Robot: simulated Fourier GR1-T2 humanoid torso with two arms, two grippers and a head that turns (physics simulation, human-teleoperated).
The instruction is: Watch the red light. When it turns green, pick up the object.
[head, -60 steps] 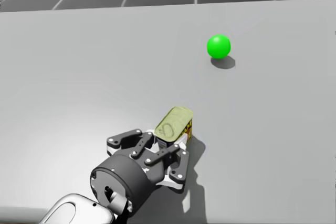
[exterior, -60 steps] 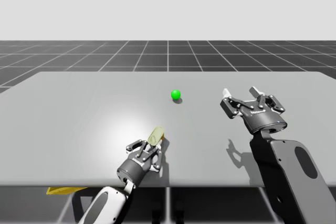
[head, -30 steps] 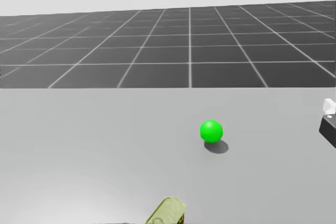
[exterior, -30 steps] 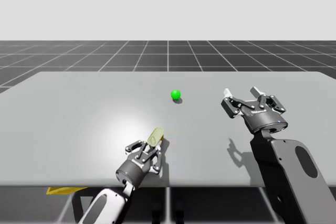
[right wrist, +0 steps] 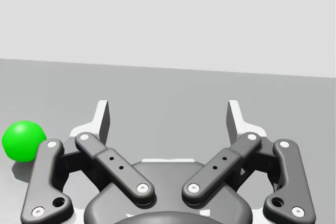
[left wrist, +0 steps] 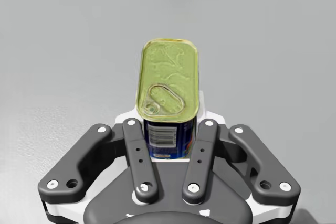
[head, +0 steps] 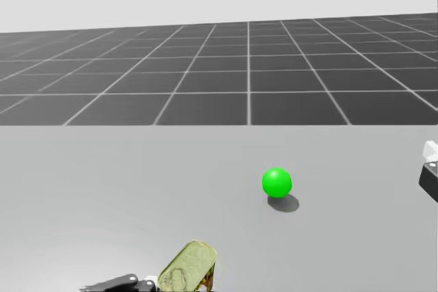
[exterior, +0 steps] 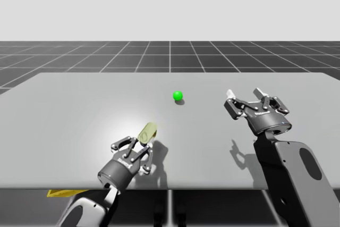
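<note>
Near the front edge of the table (exterior: 64,104), a bit left of centre, my left gripper (exterior: 139,147) has its jaws closed on the can (exterior: 146,132); it's a flat rectangular tin with an olive pull-tab lid and a dark blue body. From the left wrist view the fingers (left wrist: 137,156) press on the can (left wrist: 168,85) from both sides, so that's a real grip and not just the tin leaning on something; the can pokes out ahead of the gripper and sits tilted, not flat.

The light (exterior: 178,96) is green; it sits mid-table, farther back than the can and a little to the right, well apart from it. My right gripper (exterior: 244,95) hovers over the table to the right of the light with its jaws spread wide and nothing between them; in its own wrist view the light (right wrist: 22,141) is off to one side of it.

So the go signal is on and the grasp is made; I'd say the lift itself is the step in hand. In the high view the shadow falls on the table off to the right of the can and gripper, so my guess is the tin is already clear of the surface; can't swear to it though.

Next move, as I see it: raise the left arm straight up and keep the squeeze on; the fingers hold the tin near one end, so it could pivot or slip if the lift is jerky; slow and steady. The right arm has no job here.
</note>
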